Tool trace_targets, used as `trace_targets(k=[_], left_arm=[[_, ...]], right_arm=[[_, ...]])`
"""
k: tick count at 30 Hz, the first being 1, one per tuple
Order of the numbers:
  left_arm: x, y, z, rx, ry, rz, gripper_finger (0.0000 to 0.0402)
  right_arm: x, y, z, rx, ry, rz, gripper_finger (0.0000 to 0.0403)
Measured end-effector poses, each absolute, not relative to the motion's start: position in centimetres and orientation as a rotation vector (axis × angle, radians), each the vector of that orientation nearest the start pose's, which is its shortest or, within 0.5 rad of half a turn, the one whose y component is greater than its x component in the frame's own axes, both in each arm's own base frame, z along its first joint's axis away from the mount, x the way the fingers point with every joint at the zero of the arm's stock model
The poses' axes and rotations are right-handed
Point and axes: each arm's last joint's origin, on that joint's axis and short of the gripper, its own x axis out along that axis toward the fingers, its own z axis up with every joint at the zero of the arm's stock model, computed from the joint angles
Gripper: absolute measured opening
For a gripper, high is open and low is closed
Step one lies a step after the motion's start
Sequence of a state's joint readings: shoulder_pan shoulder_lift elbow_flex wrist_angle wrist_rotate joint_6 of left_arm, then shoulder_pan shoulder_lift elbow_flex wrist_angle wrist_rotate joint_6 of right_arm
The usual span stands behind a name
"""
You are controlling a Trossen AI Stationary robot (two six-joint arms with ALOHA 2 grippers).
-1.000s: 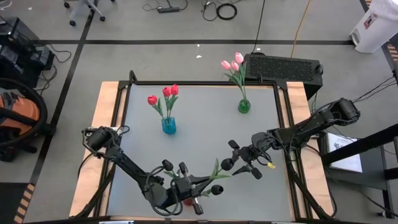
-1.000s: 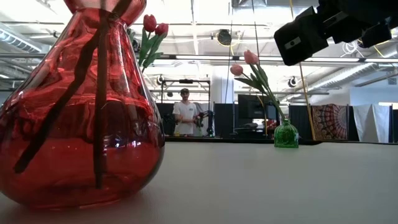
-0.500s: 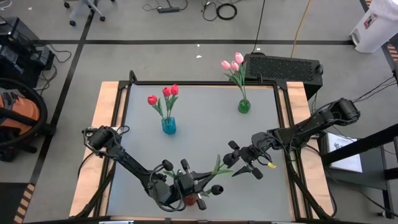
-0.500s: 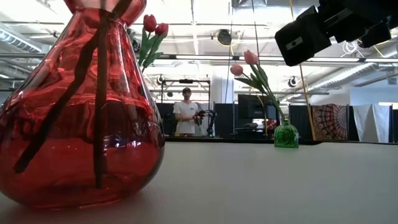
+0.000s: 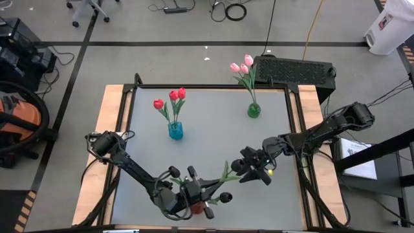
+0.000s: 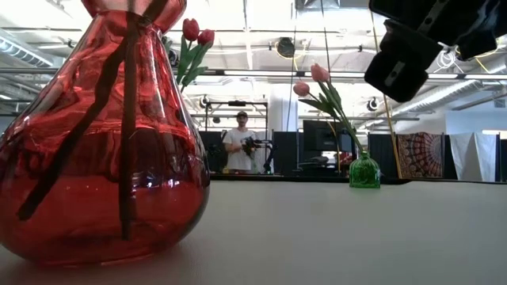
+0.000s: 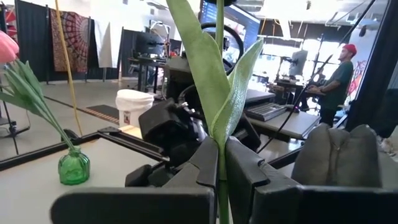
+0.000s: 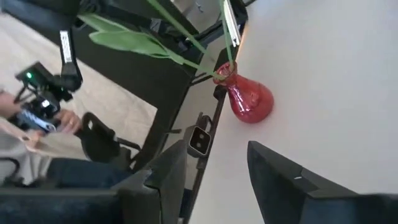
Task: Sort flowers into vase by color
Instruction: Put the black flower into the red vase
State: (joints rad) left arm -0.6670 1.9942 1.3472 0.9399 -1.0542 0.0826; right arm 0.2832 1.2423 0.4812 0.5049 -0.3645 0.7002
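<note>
The worst that can go wrong from here is tipping the red vase (image 6: 103,142). It stands at the near edge of the surface (image 5: 213,129), right under my left jaws. Those are clamped tight on the thin stem of a leafy tulip (image 7: 214,87), held just above the vase mouth. If I drag the stem sideways while it leans on the rim, I judge the vase could rock or slide off that edge.

Next is the tulip itself. The stem is long and slack, and it leans out toward my right jaws, which hover just beside its far end, about half open with nothing between them. If they close or swing carelessly, they could snag a leaf, bend the stem or pull it out of my left grip. The stem could also miss the narrow mouth and slip down outside the glass.

The count:
- One surface.
- Three vases: the red one, a blue vase (image 5: 175,131) and a green vase (image 5: 253,110), the last two well apart at the far side.
- Three red tulips (image 5: 173,96), standing in the blue vase.
- Three pink tulips (image 5: 244,67), standing in the green vase.
- Two dark stems inside the red vase. I cannot tell whether the held one is among them, but dark bud heads show clearly.
</note>
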Motion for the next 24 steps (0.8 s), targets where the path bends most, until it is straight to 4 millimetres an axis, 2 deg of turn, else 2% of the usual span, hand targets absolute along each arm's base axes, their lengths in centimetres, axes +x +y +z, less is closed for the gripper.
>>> trace_targets(k=[9, 12, 19, 24], left_arm=[[36.0, -25.1, 27.0, -0.183, -0.194, 0.389, 0.0015], [36.0, -25.1, 27.0, -0.182, -0.194, 0.389, 0.0015], [36.0, -25.1, 27.0, -0.182, -0.194, 0.389, 0.0015], [36.0, -25.1, 27.0, -0.183, -0.194, 0.388, 0.0015]], right_arm=[[23.4, 7.8, 20.8, 0.721, 0.434, 0.509, 0.0162], [23.6, 7.7, 21.5, 0.739, 0.351, 0.492, 0.0162], [23.7, 7.7, 23.6, 0.646, 0.098, 0.556, 0.0162], [24.0, 7.8, 24.7, 0.647, 0.054, 0.568, 0.0162]])
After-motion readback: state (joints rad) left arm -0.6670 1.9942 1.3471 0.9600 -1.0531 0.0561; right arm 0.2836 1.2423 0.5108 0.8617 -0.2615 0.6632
